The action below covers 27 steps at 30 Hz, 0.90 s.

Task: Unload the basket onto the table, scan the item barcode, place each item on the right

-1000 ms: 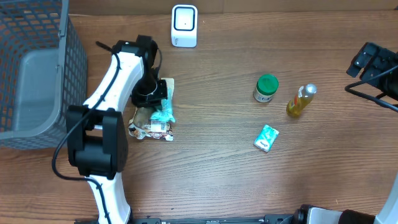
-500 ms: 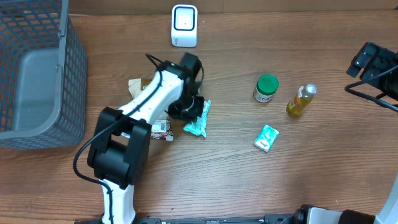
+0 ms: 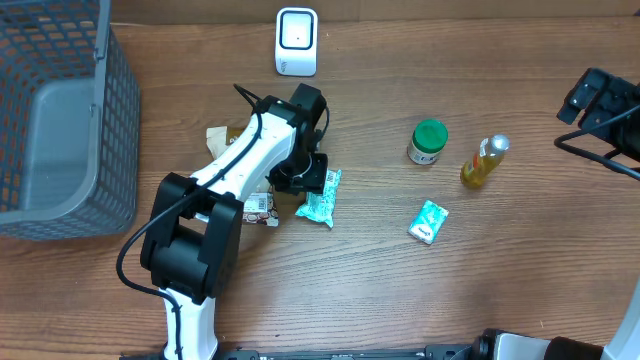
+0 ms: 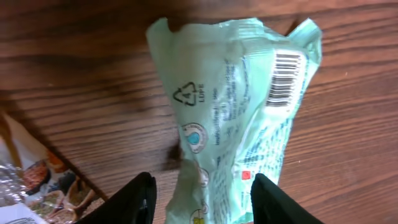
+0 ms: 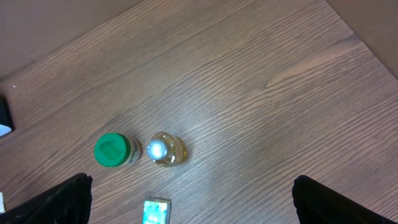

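Pouch (image 4: 230, 112) between spread left gripper (image 4: 202, 183), barcode (image 4: 285, 78) upward

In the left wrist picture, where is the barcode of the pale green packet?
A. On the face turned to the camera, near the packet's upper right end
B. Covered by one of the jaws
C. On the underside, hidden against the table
A: the barcode shows its black bars openly on the upper right part of the pale green packet, far from the jaws of the left gripper at the bottom edge.
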Each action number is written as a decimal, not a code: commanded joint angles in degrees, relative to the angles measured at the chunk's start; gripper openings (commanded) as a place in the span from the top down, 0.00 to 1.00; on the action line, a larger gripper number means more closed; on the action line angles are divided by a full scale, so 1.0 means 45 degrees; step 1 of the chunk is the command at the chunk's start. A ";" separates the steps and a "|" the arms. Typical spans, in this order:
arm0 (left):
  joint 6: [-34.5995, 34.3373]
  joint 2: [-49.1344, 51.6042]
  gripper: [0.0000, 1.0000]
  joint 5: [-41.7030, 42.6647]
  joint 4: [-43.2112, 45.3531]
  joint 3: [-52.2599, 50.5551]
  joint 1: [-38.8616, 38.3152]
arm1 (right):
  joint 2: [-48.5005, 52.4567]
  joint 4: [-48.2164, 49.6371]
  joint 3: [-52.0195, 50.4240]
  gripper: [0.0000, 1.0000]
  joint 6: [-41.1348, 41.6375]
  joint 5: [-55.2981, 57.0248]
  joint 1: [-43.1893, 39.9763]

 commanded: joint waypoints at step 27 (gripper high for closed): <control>-0.0219 -0.0321 0.57 0.0233 -0.0476 -0.0777 0.0058 | -0.0010 0.0034 0.0019 0.00 -0.0053 0.0029 -0.0029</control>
